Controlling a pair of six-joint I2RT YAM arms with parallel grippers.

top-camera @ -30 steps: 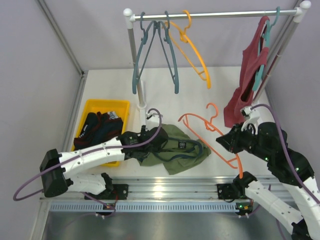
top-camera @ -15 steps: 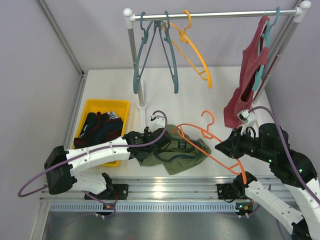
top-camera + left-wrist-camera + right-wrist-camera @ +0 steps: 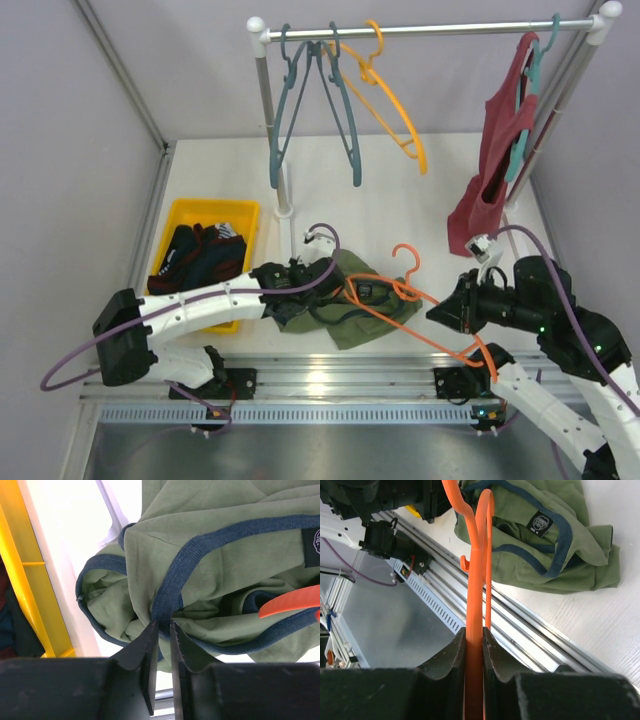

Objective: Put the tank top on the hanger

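Observation:
The olive-green tank top (image 3: 362, 302) lies crumpled on the white table near the front edge. In the left wrist view its navy trim (image 3: 172, 587) runs down between my left gripper's (image 3: 161, 625) tips, which are shut on it. From above, that left gripper (image 3: 318, 296) sits at the top's left side. My right gripper (image 3: 440, 312) is shut on the orange hanger (image 3: 400, 292), with the bar (image 3: 476, 580) clamped tight between the pads. The hanger lies tilted, its left end over the tank top (image 3: 530, 555). An orange tip (image 3: 290, 602) shows over the cloth.
A yellow bin (image 3: 190, 215) at the left holds dark navy-and-red clothes (image 3: 195, 255). The rack behind carries teal-grey hangers (image 3: 315, 110), an amber hanger (image 3: 395, 115) and a dark red top (image 3: 495, 170). A metal rail (image 3: 330, 375) borders the near edge.
The right arm has swung the orange hanger left and down until its end overlaps the tank top. The left jaws have closed in on the navy trim.

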